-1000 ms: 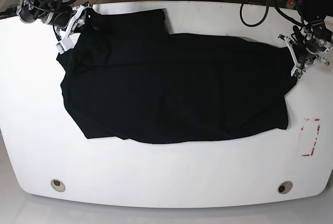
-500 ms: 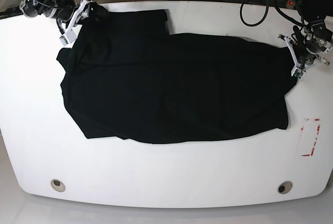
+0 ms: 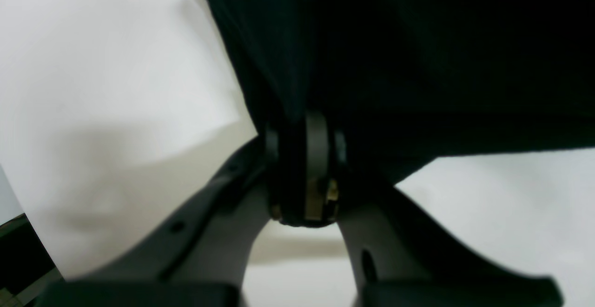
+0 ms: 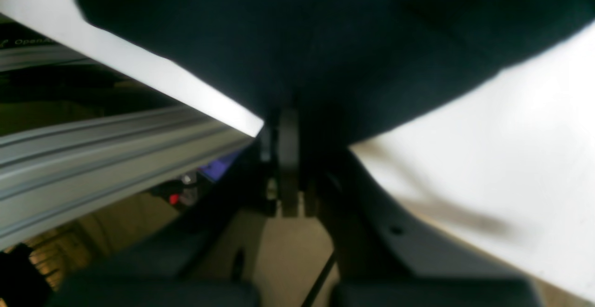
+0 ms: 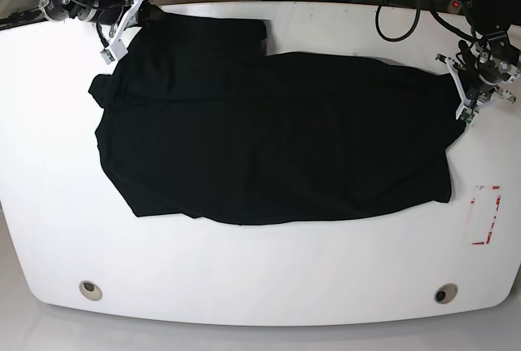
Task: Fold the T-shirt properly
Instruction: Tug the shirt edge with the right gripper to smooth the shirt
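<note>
Both jaws pinched on black T-shirt (image 5: 277, 135) edges, shirt lying flat, long axis spanning white table (image 5: 260, 278) left to right

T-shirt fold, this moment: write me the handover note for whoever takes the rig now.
Left gripper: shut on the T-shirt at its edge nearest that arm.
Right gripper: shut on the T-shirt's corner at the far end, by the table edge.
T-shirt: spread across the table, mostly flat, rumpled along the near edge; one flap juts out at the far side. A red-marked rectangle sits on the table beside it, uncovered.
Done: both ends gripped.
Left: no fold is visible yet; all folding is still to do.
</note>
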Controlling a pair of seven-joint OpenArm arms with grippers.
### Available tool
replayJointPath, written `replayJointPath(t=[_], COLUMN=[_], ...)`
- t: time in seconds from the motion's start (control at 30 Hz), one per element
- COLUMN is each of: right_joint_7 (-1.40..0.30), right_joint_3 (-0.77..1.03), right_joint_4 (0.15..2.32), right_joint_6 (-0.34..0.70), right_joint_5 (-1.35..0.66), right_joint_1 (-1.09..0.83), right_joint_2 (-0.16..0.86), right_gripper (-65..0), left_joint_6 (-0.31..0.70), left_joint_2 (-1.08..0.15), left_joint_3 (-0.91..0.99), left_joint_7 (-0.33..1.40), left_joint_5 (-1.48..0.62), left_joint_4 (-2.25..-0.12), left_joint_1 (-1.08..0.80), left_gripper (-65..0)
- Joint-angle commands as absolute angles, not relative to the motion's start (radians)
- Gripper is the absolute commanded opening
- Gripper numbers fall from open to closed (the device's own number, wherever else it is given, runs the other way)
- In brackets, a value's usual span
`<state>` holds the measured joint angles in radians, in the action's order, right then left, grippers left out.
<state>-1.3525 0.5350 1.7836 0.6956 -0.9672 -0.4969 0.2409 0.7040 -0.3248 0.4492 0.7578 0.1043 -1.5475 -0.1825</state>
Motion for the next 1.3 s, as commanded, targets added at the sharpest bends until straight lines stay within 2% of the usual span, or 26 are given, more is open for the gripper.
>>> replayJointPath(t=[0.0,0.23,0.33,0.87,1.27], right_joint_7=[-1.343,-1.343,-1.343,-1.343,-1.294], right_joint_3=[0.547,0.604,0.605,0.495,0.461], right_joint_4=[1.842,1.949,1.942,1.503,1.379], right_joint_6=[0.698,0.698,0.698,0.698,0.698], right_joint_5=[-1.035,-1.170,-1.165,-1.159,-0.823], right_joint_1=[-0.518,-0.516,-0.429,-0.012,0.188], right_joint_2=[0.252,0.268,0.298,0.404,0.374], right_gripper=[-65.0,-65.0,-65.0,-65.0,-65.0], left_joint_6=[0.698,0.698,0.698,0.698,0.698], left_joint_2=[-0.343,-0.343,-0.354,-0.383,-0.378], left_joint_3=[0.455,0.455,0.455,0.453,0.453], left_joint_7=[0.757,0.757,0.757,0.757,0.757], left_joint_5=[0.108,0.108,0.108,0.108,0.108], left_joint_4=[-1.558,-1.558,-1.558,-1.560,-1.566], left_joint_1=[-0.174,-0.179,-0.180,-0.180,-0.176], left_gripper=[-60.3,-60.4,-60.4,-60.6,-60.6])
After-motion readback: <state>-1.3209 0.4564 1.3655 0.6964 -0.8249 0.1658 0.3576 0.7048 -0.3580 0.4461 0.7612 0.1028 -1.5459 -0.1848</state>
